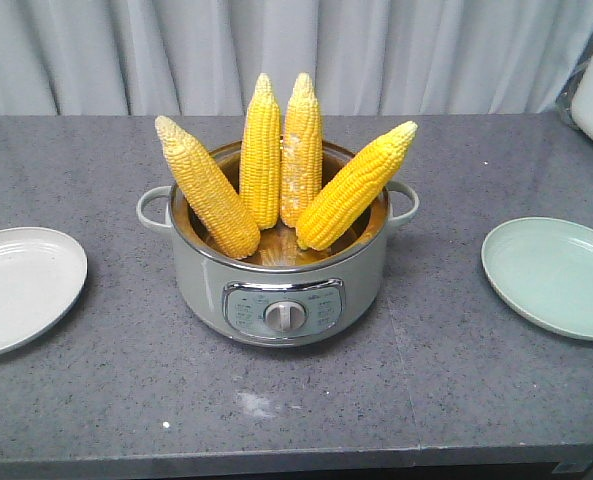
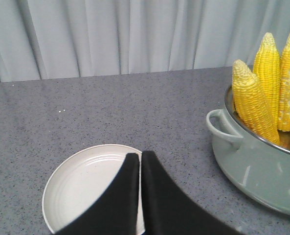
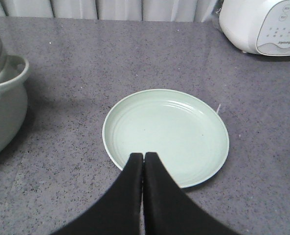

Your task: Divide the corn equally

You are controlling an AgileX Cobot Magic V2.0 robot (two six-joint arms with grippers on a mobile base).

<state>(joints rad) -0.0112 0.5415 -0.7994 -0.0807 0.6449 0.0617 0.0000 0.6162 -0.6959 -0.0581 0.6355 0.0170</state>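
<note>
- Corn cobs (image 1: 261, 150), four, yellow and husked: you are seeing them standing tips-up, fanning out of the sage-green round electric pot (image 1: 281, 280) on the grey speckled counter (image 1: 96, 400).
- Left gripper (image 2: 140, 156): its black fingers are pressing together, holding nothing, hovering over the white round plate (image 2: 81, 181).
- Right gripper (image 3: 144, 156): its fingers are likewise pressing together, gripping nothing, over the pale green round plate (image 3: 179, 127).

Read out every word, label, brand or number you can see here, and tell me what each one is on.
Nothing can be quoted with confidence.
Control panel on the pot: tiny print around the dial, too small to read.
White appliance: button labels and a line of print, too blurred to read.
Corn, white plate, green plate: no text.
</note>
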